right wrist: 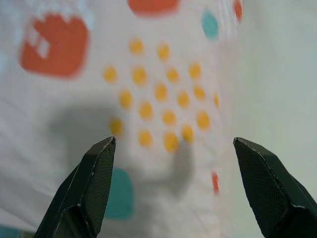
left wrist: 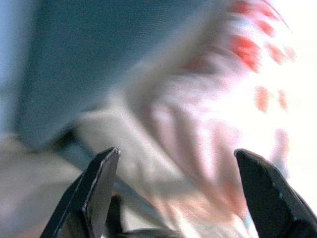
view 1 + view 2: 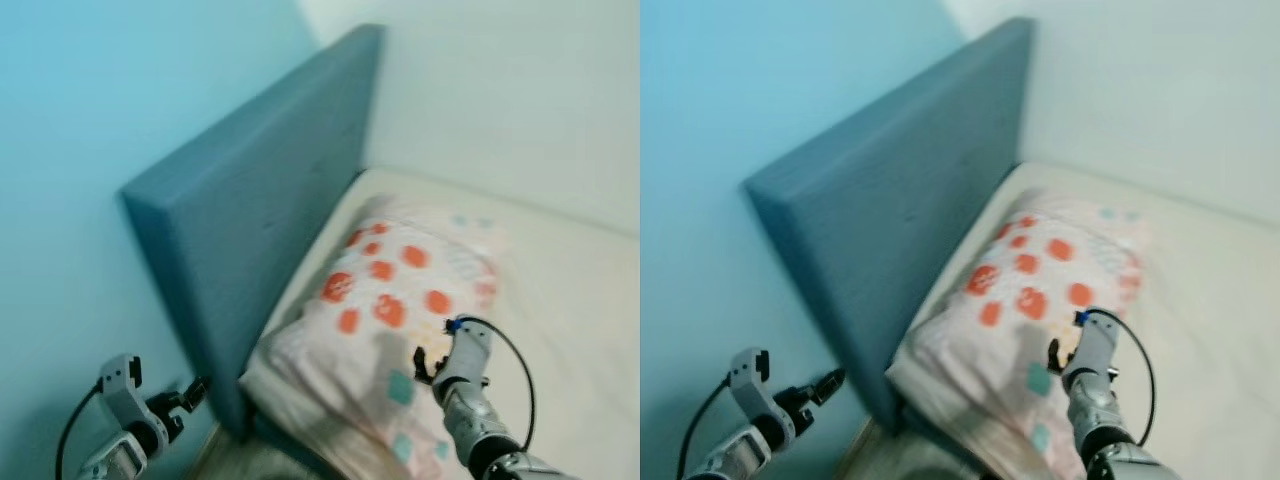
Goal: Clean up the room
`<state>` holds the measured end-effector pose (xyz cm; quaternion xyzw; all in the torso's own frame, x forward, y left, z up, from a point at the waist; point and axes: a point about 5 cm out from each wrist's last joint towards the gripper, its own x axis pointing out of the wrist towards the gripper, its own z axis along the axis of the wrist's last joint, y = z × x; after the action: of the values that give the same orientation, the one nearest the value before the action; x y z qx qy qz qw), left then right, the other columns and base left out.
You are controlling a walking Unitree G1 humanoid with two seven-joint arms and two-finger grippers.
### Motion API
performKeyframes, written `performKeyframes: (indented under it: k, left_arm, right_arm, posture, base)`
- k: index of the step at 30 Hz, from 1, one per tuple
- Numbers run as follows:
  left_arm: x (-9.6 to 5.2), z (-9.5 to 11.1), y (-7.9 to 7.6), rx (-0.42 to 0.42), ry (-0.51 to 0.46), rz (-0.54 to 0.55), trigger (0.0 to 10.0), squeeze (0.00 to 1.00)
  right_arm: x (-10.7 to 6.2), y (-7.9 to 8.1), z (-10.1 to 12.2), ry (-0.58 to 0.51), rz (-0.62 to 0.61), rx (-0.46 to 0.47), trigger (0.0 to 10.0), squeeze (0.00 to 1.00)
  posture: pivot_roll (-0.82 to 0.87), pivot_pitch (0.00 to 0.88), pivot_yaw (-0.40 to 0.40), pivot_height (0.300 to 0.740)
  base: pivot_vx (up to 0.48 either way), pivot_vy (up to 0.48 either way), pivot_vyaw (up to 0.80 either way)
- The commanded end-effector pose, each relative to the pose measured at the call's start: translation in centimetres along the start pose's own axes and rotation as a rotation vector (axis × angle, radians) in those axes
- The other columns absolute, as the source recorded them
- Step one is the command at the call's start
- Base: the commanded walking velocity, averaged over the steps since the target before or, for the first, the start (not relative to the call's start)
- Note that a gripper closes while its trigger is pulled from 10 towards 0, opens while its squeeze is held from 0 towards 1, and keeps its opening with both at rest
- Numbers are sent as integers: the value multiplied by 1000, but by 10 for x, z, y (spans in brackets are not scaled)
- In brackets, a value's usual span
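A pale blue wall (image 3: 90,150) fills the robot's left side, meeting a whiter wall (image 3: 500,90) further back. Against the blue wall stands a tall, thick, slate-blue upholstered headboard (image 3: 260,200), running away from the camera toward the corner. Beside it lies the bed (image 3: 570,300), covered in a plain cream sheet.

On the bed, pushed up against the foot of the headboard, rests a pillow (image 3: 390,300). Its case is white to pale pink and printed with scattered patches: large orange-red blotches across the far half, small teal spots nearer the robot, and, seen close in the right wrist view, a cluster of small yellow-orange dots (image 1: 163,109) set in rows. The fabric looks soft and slightly rumpled, with the near corner hanging toward the edge of the mattress. The head views are somewhat blurred, so finer print cannot be made out.

The right claw (image 3: 432,362) is above the near part of the pillow, its silver arm rising from the lower edge of the picture with a black cable looping beside it. In the right wrist view its two black fingers (image 1: 94,188) stand wide apart over the dotted cloth, holding nothing, and a shadow falls on the case between them.

The left claw (image 3: 195,392) is low beside the near end of the headboard, off the bed, in front of the blue wall. Its fingers (image 2: 99,193) are also spread apart and empty, pointing toward the pillow's edge and the headboard's base.
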<state>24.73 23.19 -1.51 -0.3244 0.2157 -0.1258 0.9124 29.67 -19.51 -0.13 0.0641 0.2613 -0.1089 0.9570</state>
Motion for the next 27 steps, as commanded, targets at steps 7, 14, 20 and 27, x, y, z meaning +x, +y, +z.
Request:
performKeyframes:
  k: [7, 14, 20, 27]
  left_arm:
    - [-7, -26, -7, -62, 143, -162, 10000, 0]
    - [-6, -41, -10, -51, 187, -139, 10000, 0]
    - [2, -35, -12, -1, 135, -77, 10000, 0]
    - [19, -11, -21, 94, 28, -48, 10000, 0]
  right_arm:
    - [0, 3, -3, 38, 11, -80, 10000, 0]
    - [-12, -4, -45, 202, 10, -215, 10000, 0]
    - [-26, -14, -80, 322, 9, -303, 10000, 0]
    - [-35, -22, -98, 386, 11, -369, 10000, 0]
  posture:
    - [-65, 52, 16, 740]
    - [-66, 44, 7, 740]
    - [-69, 44, 7, 740]
    - [-76, 49, 9, 740]
  base:
    - [0, 0, -750]
    - [0, 0, -750]
    - [0, 0, -750]
    - [0, 0, -750]
